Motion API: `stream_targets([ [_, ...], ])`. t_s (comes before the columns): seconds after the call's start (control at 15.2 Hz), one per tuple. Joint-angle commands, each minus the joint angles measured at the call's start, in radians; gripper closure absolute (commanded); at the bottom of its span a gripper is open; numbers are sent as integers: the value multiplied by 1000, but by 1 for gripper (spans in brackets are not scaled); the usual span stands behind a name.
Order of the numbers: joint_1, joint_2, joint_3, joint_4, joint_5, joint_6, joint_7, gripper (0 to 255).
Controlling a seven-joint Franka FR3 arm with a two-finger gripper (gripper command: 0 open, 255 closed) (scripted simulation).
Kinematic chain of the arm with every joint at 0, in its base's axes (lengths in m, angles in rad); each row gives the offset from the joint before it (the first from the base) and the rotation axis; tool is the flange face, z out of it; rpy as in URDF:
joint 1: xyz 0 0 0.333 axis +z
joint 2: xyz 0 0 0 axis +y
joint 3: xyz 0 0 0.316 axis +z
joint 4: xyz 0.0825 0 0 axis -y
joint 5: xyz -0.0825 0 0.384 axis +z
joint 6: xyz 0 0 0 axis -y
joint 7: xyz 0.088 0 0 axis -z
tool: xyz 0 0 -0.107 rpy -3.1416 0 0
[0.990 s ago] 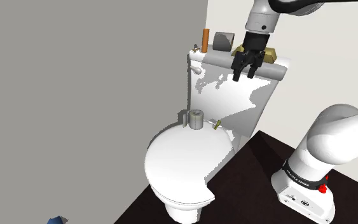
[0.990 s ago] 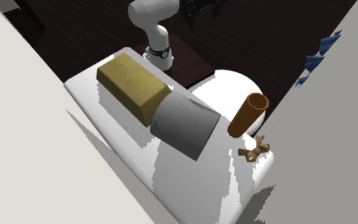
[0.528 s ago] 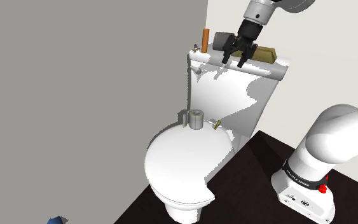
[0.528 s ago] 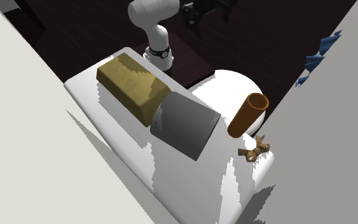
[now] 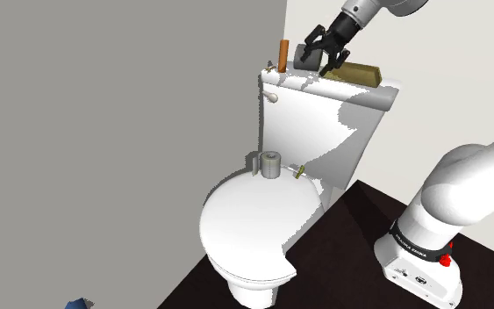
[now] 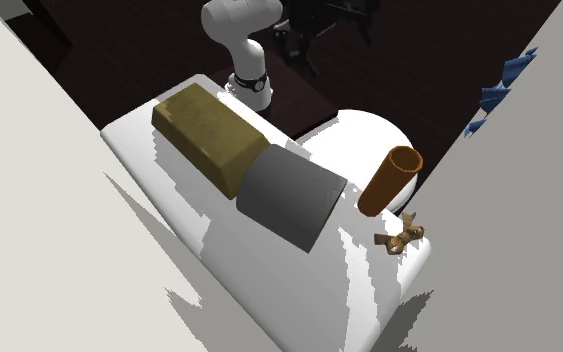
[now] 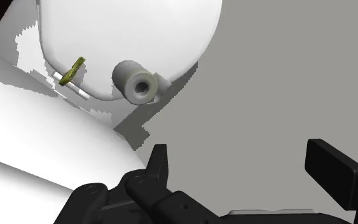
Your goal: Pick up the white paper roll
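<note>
Toilet (image 5: 245, 224): white, lid down, set against a grey wall. Tank (image 5: 311, 123) behind it carries four items on its top.

Arm (image 5: 464, 189): rises from the stand and reaches over toward the tank.

Box (image 6: 209, 130): olive-tan, lying on the tank top, touching the dark grey cylinder (image 6: 289, 195) beside it.

Gripper (image 5: 321, 60): fingers apart, nothing between them. The shoulder view puts it in front of the dark cylinder; the second exterior view puts it well apart from the tank-top items, out on the bowl side. It points down toward the toilet lid.

Tube (image 6: 389, 180): brown, upright, near the tank's end, with a small brown trinket (image 6: 401, 237) just beside it.

Roll (image 5: 272, 164): pale grey-white with an open core, standing at the back of the toilet lid near the hinge, well below the gripper. Judged to be the task's item.

Olive scrap (image 7: 74, 69): lies near the roll on the lid's rear edge.

Handling, as judged: light, soft, crushable. Grip across the outer wall at mid-height with modest force; the smooth lid may let it slide or tip.
</note>
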Motion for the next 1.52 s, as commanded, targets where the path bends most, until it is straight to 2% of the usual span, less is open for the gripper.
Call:
stream_targets([
  [0.0, 2, 39, -42, 34, 60, 31, -12, 0],
  [0.53, 16, 179, -218, 148, 337, 110, -89, 0],
  [1.19, 11, 379, -438, 267, 774, 96, -209, 0],
  [1.45, 11, 389, -441, 232, 801, 105, -257, 0],
])
